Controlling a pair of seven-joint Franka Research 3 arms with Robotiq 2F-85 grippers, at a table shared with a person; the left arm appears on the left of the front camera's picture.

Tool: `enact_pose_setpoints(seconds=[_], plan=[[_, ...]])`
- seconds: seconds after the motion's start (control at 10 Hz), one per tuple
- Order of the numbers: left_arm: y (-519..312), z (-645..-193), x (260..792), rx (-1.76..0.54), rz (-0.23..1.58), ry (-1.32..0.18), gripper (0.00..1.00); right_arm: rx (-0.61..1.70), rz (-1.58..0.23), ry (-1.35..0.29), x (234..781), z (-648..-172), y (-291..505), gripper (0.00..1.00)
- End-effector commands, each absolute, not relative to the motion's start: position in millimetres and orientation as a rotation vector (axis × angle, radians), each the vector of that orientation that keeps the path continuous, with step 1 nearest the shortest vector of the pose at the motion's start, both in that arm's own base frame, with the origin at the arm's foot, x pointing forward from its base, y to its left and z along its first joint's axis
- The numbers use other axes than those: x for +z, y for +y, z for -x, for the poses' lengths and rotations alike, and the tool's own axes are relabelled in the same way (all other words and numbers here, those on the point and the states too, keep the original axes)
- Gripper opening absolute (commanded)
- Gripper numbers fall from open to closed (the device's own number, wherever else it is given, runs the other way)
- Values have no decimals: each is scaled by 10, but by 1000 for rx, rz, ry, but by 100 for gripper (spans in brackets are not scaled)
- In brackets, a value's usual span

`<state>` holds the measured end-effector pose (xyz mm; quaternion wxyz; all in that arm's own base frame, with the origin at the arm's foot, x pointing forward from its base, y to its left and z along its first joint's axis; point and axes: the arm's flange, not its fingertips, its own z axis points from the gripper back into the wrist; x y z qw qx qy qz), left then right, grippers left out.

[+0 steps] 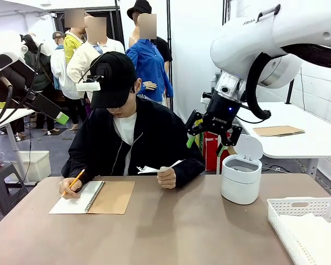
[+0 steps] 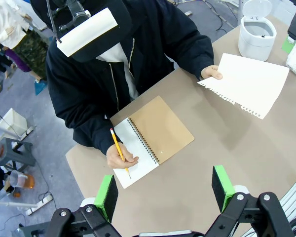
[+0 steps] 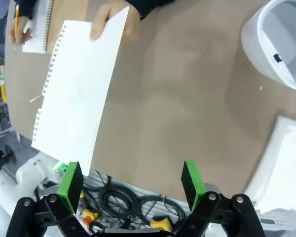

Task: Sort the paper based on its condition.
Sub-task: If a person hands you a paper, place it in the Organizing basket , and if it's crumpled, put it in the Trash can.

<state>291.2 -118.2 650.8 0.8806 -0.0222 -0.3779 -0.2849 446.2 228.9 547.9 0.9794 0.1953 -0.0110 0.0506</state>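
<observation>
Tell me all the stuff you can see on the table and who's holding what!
Paper sheet: one, white, torn holes along one edge, held out above the table.
Notebook: one, brown cover, white page, lying open.
Pencil: one, yellow, on the page.
Bin: one, white, lid up, right side.
Basket: one, white, right corner.
Table: one, brown.
Person's hands: one holds the sheet, one writes.
Left gripper: jaws open.
Right gripper: jaws open, empty.

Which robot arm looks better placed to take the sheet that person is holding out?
Probably the right. Its gripper hangs open above the table beside the held-out paper, near the bin and basket. The left gripper, also open, is raised over the notebook side.
</observation>
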Motion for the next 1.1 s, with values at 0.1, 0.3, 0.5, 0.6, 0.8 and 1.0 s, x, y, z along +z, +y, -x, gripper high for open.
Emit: enact_pose_setpoints(seconds=[0.1, 0.3, 0.5, 0.6, 0.8, 1.0], plan=[[-1181, -2916, 6505, -591, 48, -788, 100, 127, -393, -20, 5503, -4425, 2298, 100], [-1181, -2916, 6505, -591, 48, -788, 100, 106, -392, -23, 5491, -4450, 2295, 100], [-1181, -2916, 6505, -591, 48, -788, 100, -101, -509, 266, 5226, -4746, 2445, 100], [-1181, -2916, 6505, -591, 48, -788, 100, -203, -536, 351, 5062, -4867, 2510, 100], [-1181, -2916, 6505, -591, 48, -788, 100, -334, -606, 429, 4806, -4980, 2613, 100], [-1181, -2916, 6505, -591, 48, -788, 100, -440, -734, 539, 4593, -5069, 2627, 100]])
